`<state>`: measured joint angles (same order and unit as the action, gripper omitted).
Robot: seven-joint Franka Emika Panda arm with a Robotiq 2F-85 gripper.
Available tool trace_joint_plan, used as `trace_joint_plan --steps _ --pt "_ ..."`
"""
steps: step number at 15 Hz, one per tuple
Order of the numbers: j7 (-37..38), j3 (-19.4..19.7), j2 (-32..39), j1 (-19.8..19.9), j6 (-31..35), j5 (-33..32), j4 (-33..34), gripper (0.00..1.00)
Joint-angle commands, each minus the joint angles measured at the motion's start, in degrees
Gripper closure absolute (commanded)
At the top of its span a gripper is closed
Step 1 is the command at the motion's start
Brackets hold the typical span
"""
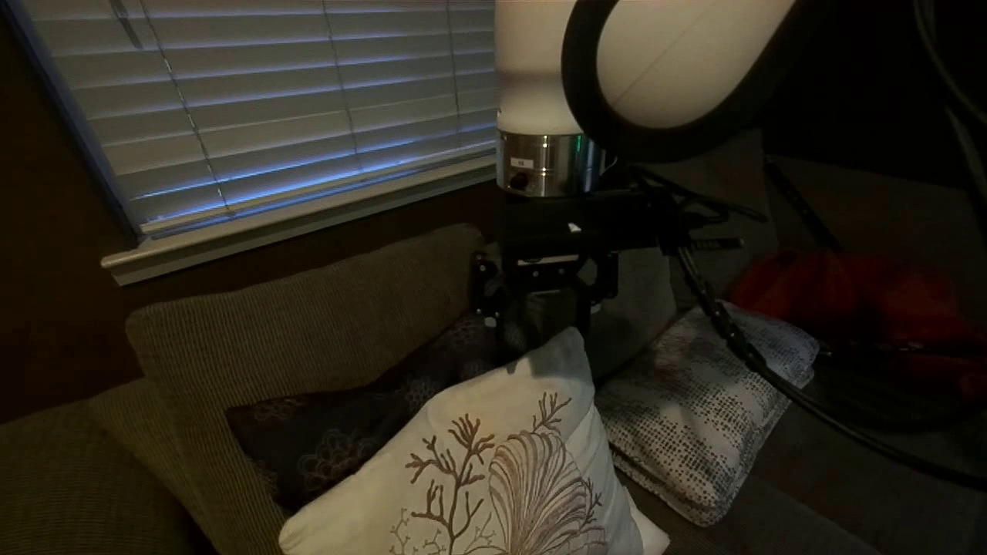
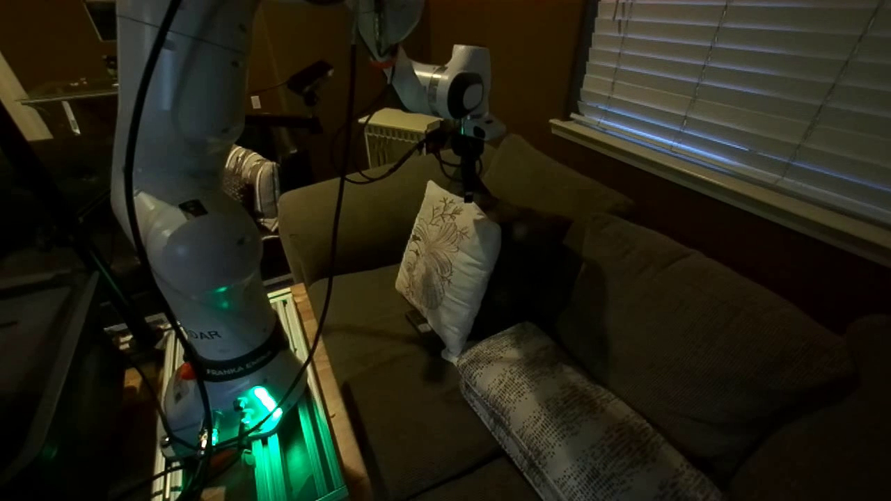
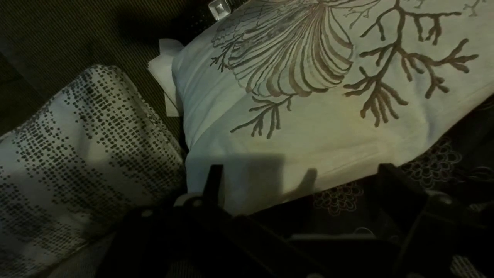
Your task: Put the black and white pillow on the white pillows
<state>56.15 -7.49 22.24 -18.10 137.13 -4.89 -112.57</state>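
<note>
In an exterior view:
- Large square cream-white cloth pillow with brown branching design (image 1: 493,455): at 6 o'clock, tilted, one corner up. Apparently propped by the next item.
- Dark cloth pillow with pale flower embroidery (image 1: 339,435): at 9 to 10 o'clock from the cream-white pillow, set against the back of a ribbed grey-brown fabric sofa (image 1: 308,324).
- Whitish rectangular speckled cloth cushion (image 1: 709,401): at 2 to 3 o'clock from it, broad face up, presumably the bed meant for it.
- Black two-fingered gripper (image 1: 540,312): at 1 o'clock from it, pointing down by the raised corner, likely the handiest hold.

In an exterior view:
- Seat (image 2: 411,417): bears both. The cream-white pillow stands steeply, its foot by the end of the speckled cushion, which lies at 5 o'clock; whether they touch, unclear. Transfer not yet made.

In the wrist view:
- Fingertips (image 3: 213,181): spread wide, nothing gripped, probably to straddle the pillow's edge; contact unreadable. Speckled cushion at 9 o'clock, dark pillow at 4.
</note>
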Motion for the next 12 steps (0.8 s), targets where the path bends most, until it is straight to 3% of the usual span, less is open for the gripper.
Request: trace_joint_plan --steps 1,5,12 --pt "0.72 0.92 1.13 -1.07 -1.10 0.02 1.52 0.00" --pt "7.98 2.66 4.13 -3.53 0.13 -1.53 4.56 0.00" --pt "10.02 2.67 11.07 -5.07 -0.50 -0.47 12.27 0.00"
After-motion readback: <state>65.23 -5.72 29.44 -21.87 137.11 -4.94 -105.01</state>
